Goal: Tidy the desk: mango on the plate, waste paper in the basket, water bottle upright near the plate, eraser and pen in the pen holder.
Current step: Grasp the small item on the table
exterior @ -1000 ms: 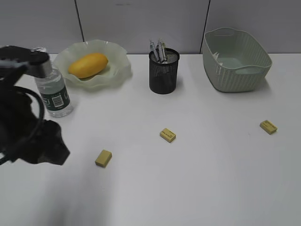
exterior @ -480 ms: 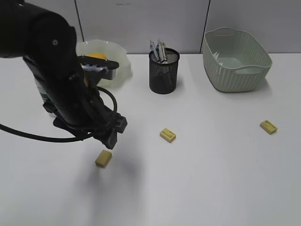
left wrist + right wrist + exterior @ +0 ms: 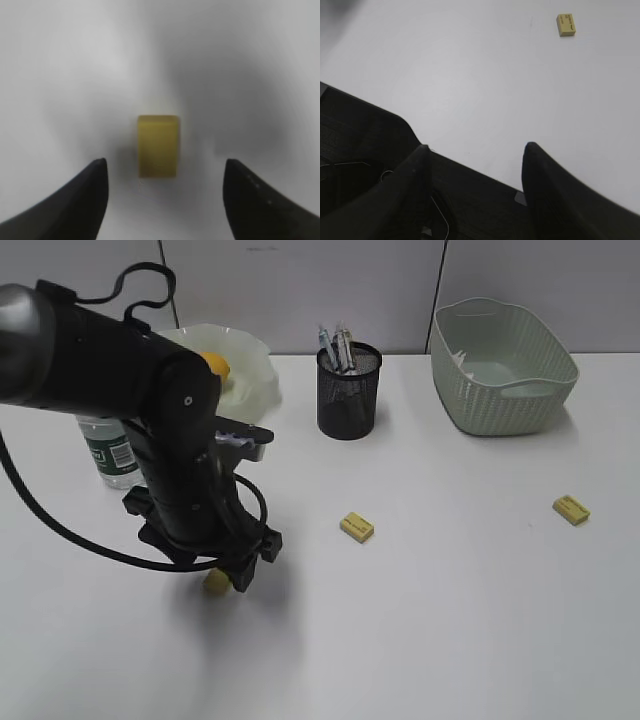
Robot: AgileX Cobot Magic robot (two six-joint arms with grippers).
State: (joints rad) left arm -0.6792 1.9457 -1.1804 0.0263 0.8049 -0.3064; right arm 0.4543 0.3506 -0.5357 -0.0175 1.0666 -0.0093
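Plate (image 3: 250, 375) near back left edge of surface (image 3: 450, 590): mango (image 3: 215, 364) in it, mostly hidden by arm. Mesh holder (image 3: 348, 392) at back centre: pens (image 3: 335, 343) upright inside. Basket (image 3: 502, 365) at back right corner; contents cannot be made out. Bottle (image 3: 108, 450) upright, just left of plate. Left pincer (image 3: 164, 172) spread, hanging over a yellow eraser (image 3: 158, 145) toward front left, not touching. Second eraser (image 3: 356, 527) mid-surface; third (image 3: 570, 509) near right edge. Right pincer (image 3: 475, 155) spread above front edge. Grey panel wall (image 3: 300, 280) behind.
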